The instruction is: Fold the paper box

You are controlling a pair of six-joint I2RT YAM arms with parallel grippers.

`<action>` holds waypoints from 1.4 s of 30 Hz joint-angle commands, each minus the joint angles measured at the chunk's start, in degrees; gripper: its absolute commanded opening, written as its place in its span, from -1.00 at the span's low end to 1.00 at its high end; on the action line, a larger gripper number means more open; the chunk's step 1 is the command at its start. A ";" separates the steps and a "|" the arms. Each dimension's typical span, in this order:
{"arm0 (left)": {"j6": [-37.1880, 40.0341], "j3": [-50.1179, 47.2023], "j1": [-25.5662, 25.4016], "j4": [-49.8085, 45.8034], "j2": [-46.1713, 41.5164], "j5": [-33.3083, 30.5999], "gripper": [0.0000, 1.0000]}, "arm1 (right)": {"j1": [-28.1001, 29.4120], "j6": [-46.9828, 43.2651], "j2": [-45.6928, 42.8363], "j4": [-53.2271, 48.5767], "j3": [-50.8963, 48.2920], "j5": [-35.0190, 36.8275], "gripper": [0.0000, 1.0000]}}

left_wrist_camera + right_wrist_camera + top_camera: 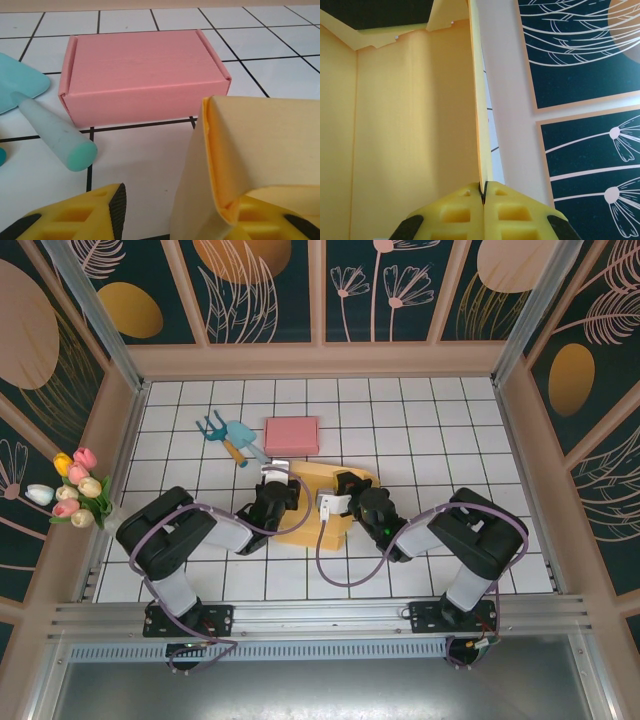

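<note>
The top camera looks down from high above and behind both arms. The left wrist camera sits low behind the left gripper [205, 212], facing the pink box [142, 75] ahead. The right wrist camera looks along the right gripper [483, 187], very near the yellow box [410, 125]. All three see that box.

Bright, even light, soft shadows; the paper box [260, 145] blurs close to lens

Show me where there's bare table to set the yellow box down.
Best: bare table right of the pink box, out to its edge. The far row behind the pink box is free. Crowded: centre around the yellow paper box, and left of the pink box, where the trowel and hand fork lie.
</note>
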 commanded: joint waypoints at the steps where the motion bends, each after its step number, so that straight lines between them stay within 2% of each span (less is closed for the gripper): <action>1: -0.84 0.25 0.71 0.08 0.32 1.00 -0.11 | -0.15 1.88 2.24 -8.31 -2.03 2.10 -1.00; 4: -1.75 2.79 0.75 -2.22 3.02 -0.05 -0.14 | -0.14 2.05 1.84 -8.33 -2.20 1.97 -1.00; 7: -2.14 5.04 0.70 -4.42 5.73 -2.62 -0.26 | -0.09 2.09 1.75 -8.54 -2.30 2.08 -1.00; 10: -1.73 5.92 0.70 -5.33 7.59 -5.37 -0.52 | -0.15 1.89 2.01 -8.24 -2.31 2.18 -1.00; 12: -1.29 5.82 0.70 -5.04 8.50 -6.74 -0.76 | -0.07 1.88 2.02 -7.34 -2.30 2.32 -1.00; 16: 0.06 2.90 0.71 -0.64 7.85 -6.40 -0.91 | 0.19 2.69 0.99 -9.08 -1.92 2.51 -1.00; 20: 2.57 -0.06 0.53 4.06 7.00 -2.74 -0.96 | 0.59 5.11 -2.15 -12.27 -1.47 1.54 -0.97; 29: 4.70 -2.97 0.53 8.28 6.92 0.45 -1.00 | 1.19 13.69 -14.36 -28.07 0.79 -8.23 -0.51; 35: 5.52 -3.61 0.42 9.58 6.84 2.15 -1.00 | 1.25 19.43 -21.18 -34.61 1.62 -14.01 -0.39; 38: 6.13 -4.60 0.47 11.19 6.53 3.25 -1.00 | 1.25 25.26 -24.09 -36.59 3.25 -15.75 -0.37; 42: 7.10 -6.03 0.42 13.30 6.10 5.10 -1.00 | 1.26 38.31 -26.29 -40.54 8.37 -15.75 -0.37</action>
